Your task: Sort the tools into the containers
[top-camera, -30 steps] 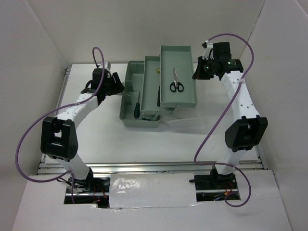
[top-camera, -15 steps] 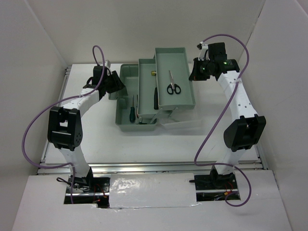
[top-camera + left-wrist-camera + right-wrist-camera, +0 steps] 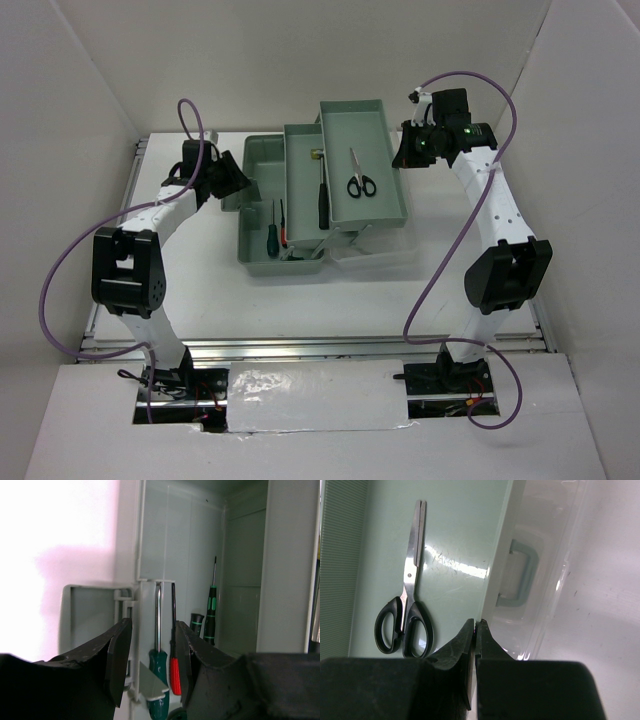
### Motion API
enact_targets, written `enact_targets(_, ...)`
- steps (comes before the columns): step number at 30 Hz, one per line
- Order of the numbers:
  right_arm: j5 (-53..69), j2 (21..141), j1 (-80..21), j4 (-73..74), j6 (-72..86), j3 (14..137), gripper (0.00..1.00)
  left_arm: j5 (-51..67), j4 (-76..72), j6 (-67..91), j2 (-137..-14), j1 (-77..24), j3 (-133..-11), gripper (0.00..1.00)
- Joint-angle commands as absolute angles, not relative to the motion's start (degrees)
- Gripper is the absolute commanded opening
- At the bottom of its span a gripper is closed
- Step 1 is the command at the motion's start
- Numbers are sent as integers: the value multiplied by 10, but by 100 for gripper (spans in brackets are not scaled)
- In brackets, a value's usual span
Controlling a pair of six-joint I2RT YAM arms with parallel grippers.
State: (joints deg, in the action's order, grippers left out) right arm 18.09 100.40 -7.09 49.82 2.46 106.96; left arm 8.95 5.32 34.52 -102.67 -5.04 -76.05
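The sage-green toolbox [image 3: 262, 258] stands with its trays spread. Black-handled scissors [image 3: 361, 181] [image 3: 405, 615] lie in the right tray [image 3: 385, 205]. A black-handled hammer [image 3: 322, 200] lies in the middle tray. Green-handled [image 3: 159, 675], red-handled [image 3: 174, 675] and black-handled [image 3: 210, 617] screwdrivers lie in the base. My left gripper [image 3: 232, 180] [image 3: 153, 625] straddles the base's left wall [image 3: 146, 630], jaws apart, with a gap showing on the inner side. My right gripper [image 3: 400, 155] [image 3: 476, 625] is shut, its tips against the right tray's rim [image 3: 495, 555]; I cannot tell whether it pinches the rim.
A clear plastic lid with a green handle [image 3: 520, 575] [image 3: 375, 248] sticks out under the right tray. White walls enclose the table on three sides. A metal rail [image 3: 300, 347] runs along the near edge.
The whole toolbox has slid left and its base now shows more from under the trays. Both grippers moved left with it. The left jaws have narrowed.
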Motion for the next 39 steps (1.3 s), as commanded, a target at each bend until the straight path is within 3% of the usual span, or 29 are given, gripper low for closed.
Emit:
enact_targets(1, 260, 988, -78, 470, 17, 1110, 0, 117, 71, 345, -976, -40, -734, 53)
enact_targets(6, 261, 982, -77, 469, 18, 1103, 0, 109, 86, 344, -977, -43, -737, 53)
enact_targets(11, 263, 979, -70, 470, 18, 1102, 0, 70, 105, 331, -965, -54, -746, 62)
enact_targets(28, 265, 977, -62, 463, 22, 1078, 0, -111, 199, 293, -966, -98, -771, 59)
enact_targets(32, 271, 977, -62, 460, 22, 1074, 0, -64, 196, 304, -979, -91, -763, 58)
enact_targets(39, 311, 979, -65, 465, 28, 1078, 0, 56, 150, 321, -1019, -90, -758, 48)
